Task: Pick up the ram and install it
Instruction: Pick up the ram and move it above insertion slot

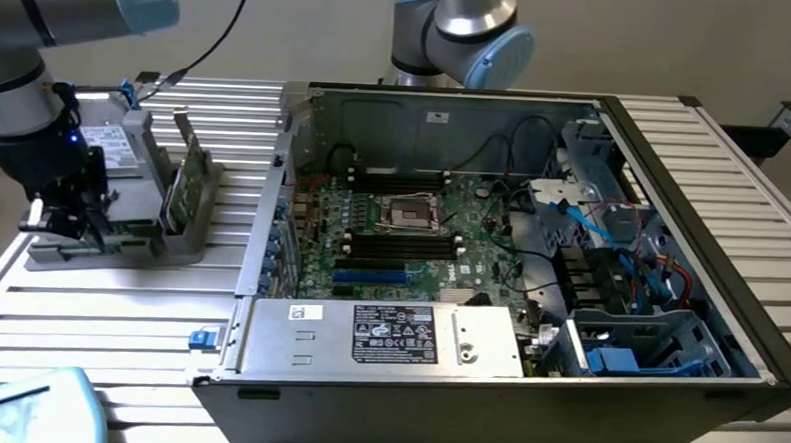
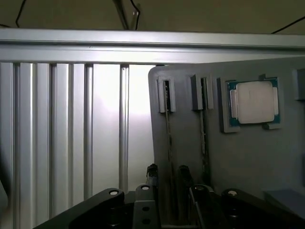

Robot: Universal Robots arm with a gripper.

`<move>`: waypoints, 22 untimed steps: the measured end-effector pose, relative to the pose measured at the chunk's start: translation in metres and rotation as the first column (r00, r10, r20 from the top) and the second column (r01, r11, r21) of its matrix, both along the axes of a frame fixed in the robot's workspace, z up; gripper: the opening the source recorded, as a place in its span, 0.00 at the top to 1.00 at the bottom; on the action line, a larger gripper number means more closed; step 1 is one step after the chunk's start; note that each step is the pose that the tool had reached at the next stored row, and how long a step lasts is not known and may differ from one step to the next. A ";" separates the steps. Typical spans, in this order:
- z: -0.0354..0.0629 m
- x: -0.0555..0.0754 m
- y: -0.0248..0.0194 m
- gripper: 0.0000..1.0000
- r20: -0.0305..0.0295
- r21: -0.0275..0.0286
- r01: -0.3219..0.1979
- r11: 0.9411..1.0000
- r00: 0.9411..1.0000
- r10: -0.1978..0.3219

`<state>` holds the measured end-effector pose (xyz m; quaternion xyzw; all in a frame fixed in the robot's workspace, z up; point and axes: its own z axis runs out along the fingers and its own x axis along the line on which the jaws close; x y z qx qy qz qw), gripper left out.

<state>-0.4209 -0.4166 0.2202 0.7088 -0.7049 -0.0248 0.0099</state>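
Observation:
Two ram sticks stand on edge in slots of a grey holder (image 2: pixel 248 157); in the wrist view they appear as thin lines, one (image 2: pixel 167 138) and a second (image 2: pixel 204 138) beside it. My gripper (image 2: pixel 168 175) is open, low over the holder. One dark finger (image 2: pixel 152 172) sits on one side of the first stick, the other on the opposite side, with a gap to each. In the exterior view my gripper (image 1: pixel 64 217) hangs over the holder's (image 1: pixel 114 254) end at the exterior view's left. The motherboard's black slots (image 1: pixel 402 244) lie inside the open computer case (image 1: pixel 495 386).
A processor chip (image 2: pixel 255 102) rests in a pocket of the holder. A broader green card with a metal bracket (image 1: pixel 186 177) stands upright on the holder beside my gripper. A second arm's base (image 1: pixel 458 29) rises behind the case. The table (image 1: pixel 98 319) is ribbed aluminium.

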 end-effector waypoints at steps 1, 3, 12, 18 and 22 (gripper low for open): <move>-0.0018 0.000 0.0000 0.69 0.000 0.000 0.000 1.000 1.000 0.000; -0.0054 0.000 0.0000 0.69 0.000 0.001 -0.001 1.000 1.000 0.001; -0.0218 -0.001 0.0002 0.69 0.001 0.006 -0.013 1.000 1.000 0.013; -0.0243 -0.001 0.0003 0.69 0.001 0.016 -0.035 0.999 0.999 0.035; -0.0244 -0.001 0.0004 0.69 0.001 0.022 -0.075 0.997 0.997 0.075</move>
